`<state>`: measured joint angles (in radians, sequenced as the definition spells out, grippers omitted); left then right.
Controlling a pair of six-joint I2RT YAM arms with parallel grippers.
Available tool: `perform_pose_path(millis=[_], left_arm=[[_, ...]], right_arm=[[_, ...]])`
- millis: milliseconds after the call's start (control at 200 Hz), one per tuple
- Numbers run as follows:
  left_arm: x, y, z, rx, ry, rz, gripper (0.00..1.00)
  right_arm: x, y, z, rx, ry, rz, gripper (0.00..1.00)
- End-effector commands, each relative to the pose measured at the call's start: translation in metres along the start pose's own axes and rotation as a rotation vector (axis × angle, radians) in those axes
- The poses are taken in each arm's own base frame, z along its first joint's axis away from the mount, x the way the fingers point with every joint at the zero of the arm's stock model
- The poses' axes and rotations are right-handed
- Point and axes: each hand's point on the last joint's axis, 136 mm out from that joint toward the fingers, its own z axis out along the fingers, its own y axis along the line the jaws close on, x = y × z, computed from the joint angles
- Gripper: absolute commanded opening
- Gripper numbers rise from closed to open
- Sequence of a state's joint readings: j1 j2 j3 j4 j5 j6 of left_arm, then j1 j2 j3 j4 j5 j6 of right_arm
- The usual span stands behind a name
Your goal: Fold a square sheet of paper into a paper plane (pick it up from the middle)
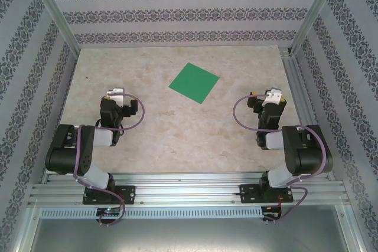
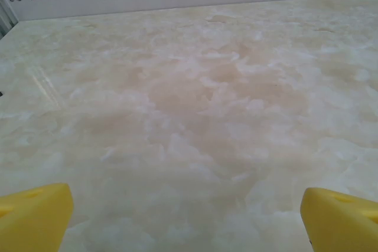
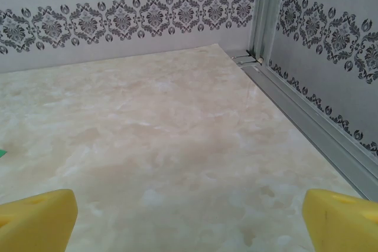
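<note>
Top external view: the square sheet of paper [image 1: 194,82] lies flat, unmarked, on the table [image 1: 177,134]; left gripper [image 1: 114,94] and right gripper [image 1: 273,95] gape, holding nothing.

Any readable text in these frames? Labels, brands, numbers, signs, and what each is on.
No readable text in any view.
square sheet of paper: plain green, no print.
wallpaper: bands of ornament, no letters.
left pincer and right pincer: yellow fingers, no markings.
left arm base and right arm base: the small parts there are too small to tell whether they carry a label.
</note>
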<state>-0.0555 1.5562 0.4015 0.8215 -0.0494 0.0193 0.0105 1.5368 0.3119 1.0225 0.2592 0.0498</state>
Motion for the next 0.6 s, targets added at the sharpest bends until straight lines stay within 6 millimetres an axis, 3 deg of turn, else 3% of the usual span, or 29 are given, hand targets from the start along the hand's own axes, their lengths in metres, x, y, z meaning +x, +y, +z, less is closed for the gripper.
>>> perform_pose_path(millis=[0,599], left_arm=[[-0.0074,-0.0066,0.0031,0.025,-0.015,0.017,1.0],[-0.007,-0.0066,0.0031,0.025,-0.014,0.015,1.0]], right_arm=[[-0.01,0.0012,0.0027,-0.009,-0.033,-0.001,0.98],[-0.0095,0.0012,0.0037,-0.008,-0.027,-0.002,0.98]])
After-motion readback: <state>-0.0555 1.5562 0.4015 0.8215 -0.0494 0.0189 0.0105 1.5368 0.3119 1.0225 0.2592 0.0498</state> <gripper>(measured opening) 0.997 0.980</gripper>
